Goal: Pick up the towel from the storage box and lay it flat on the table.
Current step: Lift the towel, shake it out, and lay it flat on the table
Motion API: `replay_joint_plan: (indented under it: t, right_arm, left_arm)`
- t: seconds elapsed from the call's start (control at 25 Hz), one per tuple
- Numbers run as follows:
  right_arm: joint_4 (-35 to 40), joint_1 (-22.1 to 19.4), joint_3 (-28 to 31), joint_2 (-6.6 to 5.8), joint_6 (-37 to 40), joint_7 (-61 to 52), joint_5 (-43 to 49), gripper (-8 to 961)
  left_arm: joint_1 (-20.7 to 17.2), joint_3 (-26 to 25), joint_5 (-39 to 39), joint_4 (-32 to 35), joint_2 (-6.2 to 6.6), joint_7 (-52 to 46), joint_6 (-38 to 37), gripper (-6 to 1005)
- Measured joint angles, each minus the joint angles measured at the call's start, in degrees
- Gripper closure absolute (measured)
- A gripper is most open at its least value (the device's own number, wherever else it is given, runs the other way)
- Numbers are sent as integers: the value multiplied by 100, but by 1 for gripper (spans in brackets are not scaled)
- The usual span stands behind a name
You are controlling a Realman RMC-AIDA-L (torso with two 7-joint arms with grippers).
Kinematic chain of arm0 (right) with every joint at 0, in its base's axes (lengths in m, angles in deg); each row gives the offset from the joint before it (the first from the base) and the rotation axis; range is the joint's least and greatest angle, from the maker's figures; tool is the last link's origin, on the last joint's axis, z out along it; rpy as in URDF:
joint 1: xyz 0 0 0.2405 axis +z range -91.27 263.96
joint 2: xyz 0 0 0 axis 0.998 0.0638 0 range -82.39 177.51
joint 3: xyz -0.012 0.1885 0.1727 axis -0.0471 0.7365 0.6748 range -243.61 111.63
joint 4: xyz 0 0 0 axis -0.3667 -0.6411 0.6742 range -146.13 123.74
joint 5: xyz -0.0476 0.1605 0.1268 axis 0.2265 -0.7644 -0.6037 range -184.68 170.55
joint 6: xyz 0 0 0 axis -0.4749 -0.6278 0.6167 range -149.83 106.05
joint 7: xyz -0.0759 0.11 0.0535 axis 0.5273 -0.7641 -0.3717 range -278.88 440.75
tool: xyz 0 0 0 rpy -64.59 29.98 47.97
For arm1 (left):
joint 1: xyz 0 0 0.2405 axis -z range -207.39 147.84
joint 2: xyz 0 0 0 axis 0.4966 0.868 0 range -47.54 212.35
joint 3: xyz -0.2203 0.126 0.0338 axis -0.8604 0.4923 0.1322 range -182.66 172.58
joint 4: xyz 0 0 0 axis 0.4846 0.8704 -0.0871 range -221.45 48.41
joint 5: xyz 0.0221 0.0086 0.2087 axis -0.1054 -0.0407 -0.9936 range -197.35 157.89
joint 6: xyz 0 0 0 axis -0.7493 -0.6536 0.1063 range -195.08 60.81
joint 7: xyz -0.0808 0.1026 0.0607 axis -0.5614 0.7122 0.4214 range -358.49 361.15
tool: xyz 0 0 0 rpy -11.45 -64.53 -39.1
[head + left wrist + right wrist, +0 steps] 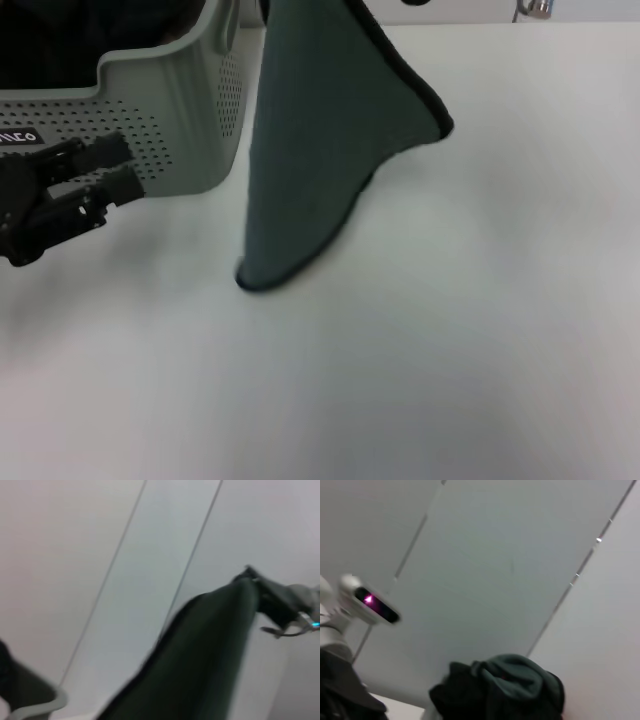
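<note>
Stretching wide and white, the table [480, 330], bare beside the storage box [190, 110]. Hanging right of the storage box, the towel [320, 150], teal side out, lowest tip touching or just above the table; cannot tell which. Moving in front of the storage box, the left gripper [95, 185], fingers parted, holding nothing. Showing from the left wrist: pale panelled wall, and the right gripper [252, 582] pinching the towel's top corner. Showing from the right wrist: bunched cloth [515, 685] against wall panels.
</note>
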Motion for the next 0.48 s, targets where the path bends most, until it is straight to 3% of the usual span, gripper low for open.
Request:
replay_joint_plan:
  t: [0.16,0.28,0.48]
  right_arm:
    - [94,29,-13,-4,-119,-326,108,945]
    - [103,318,-17,-14,-71,-663,332,945]
    - [-169,990,-32,-4,-12,-963,714,945]
  left_arm:
    - [36,-10,8,-1,-96,79,-85,427]
    - [111,155,-124,-32,-166,320,-84,428]
    - [245,1002,-226,-79,-164,400,-108,430]
